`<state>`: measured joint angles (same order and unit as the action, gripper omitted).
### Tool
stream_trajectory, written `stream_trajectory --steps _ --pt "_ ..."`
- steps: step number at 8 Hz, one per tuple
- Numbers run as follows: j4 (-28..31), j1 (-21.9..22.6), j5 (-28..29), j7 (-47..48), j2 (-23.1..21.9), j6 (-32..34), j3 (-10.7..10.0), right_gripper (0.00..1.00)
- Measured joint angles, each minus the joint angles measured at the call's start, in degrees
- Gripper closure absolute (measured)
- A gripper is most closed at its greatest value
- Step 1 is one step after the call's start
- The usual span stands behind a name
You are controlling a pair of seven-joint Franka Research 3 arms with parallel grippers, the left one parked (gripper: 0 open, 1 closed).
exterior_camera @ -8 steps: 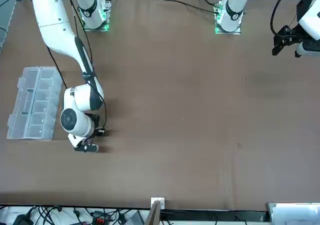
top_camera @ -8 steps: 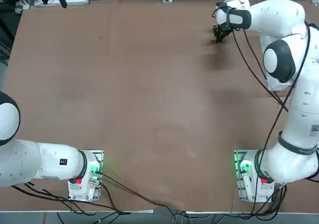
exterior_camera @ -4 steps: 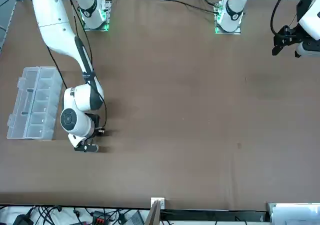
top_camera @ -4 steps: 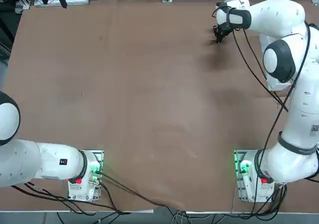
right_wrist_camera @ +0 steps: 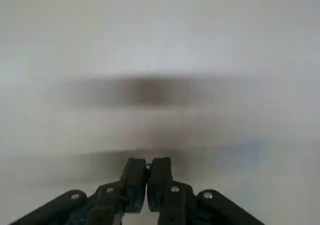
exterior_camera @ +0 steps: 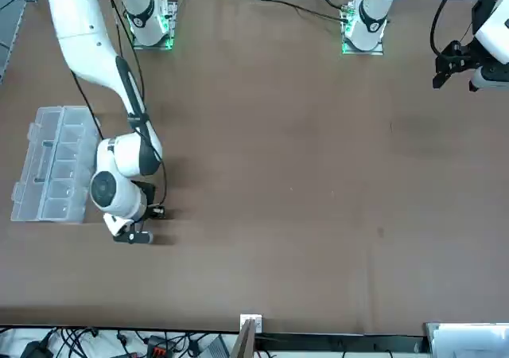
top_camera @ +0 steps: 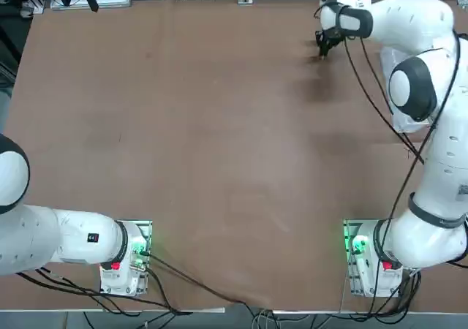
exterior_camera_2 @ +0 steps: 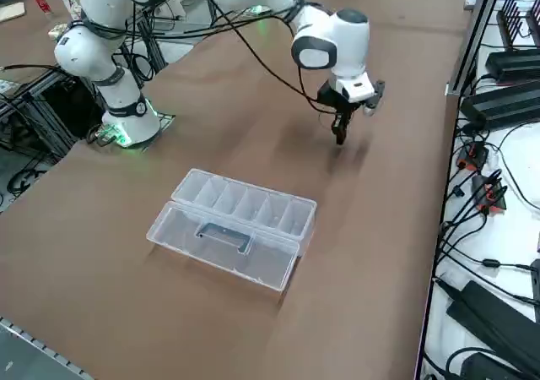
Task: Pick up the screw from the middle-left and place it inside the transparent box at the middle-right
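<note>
The counter is a broad brown surface with a matte finish, filling most of the top view. Black cables and dark power units lie on a pale strip along its right edge in the right side view. More cables hang below that edge in the front view. An aluminium frame stands beside the counter's near corner.

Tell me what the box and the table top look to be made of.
The transparent box looks like clear, glossy plastic: the brown surface shows through its walls, dividers and open lid. The table has a matte brown top with no glare, possibly laminate or a mat; I can't say which. The right gripper hangs over the table beyond the box, fingers shut.
</note>
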<state>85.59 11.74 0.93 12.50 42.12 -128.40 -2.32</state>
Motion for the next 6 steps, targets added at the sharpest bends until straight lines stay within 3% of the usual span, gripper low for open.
stream_trajectory --steps 3,6 --pt "-0.27 -3.91 0.03 -0.77 -7.92 7.59 -0.15 0.94" --pt "-0.2 -9.64 -0.02 -8.93 -14.03 17.63 -0.35 0.94"
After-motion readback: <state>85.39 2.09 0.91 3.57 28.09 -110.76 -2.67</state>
